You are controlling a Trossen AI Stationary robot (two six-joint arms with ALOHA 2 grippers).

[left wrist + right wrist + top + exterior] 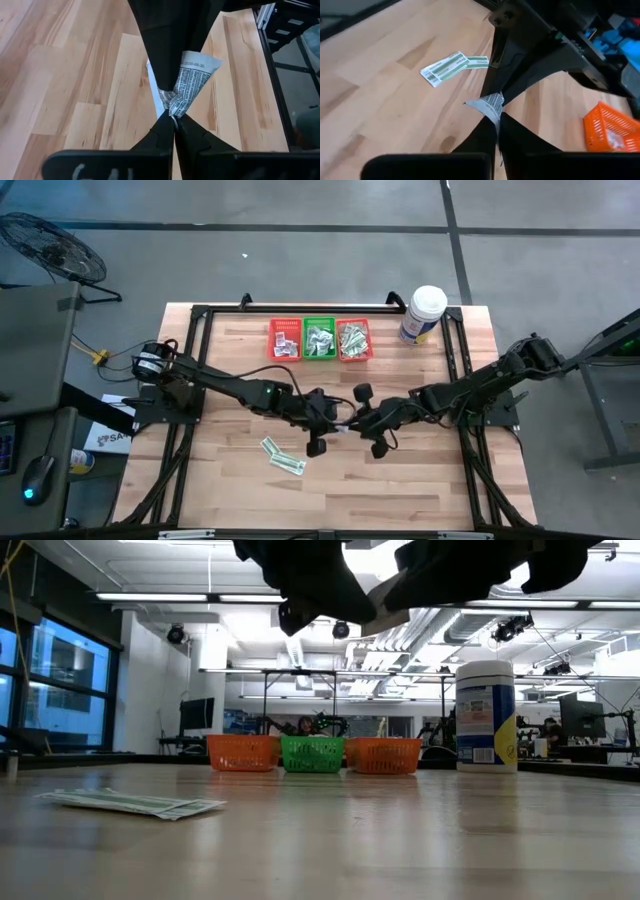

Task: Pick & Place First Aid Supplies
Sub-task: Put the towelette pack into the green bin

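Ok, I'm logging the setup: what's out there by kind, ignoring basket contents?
Orange baskets: 2
Green basket: 1
Tub: 1
Loose green strips: 2
White packet, pinched by left gripper and right gripper: 1
Total: 7

A: Left wrist camera, what does it log?
B: Left gripper [173, 122] pinched closed on a crumpled white packet [191, 80] with dark print. The right gripper [168, 86] clamps the same packet from the opposite side, above the wooden table [75, 90].
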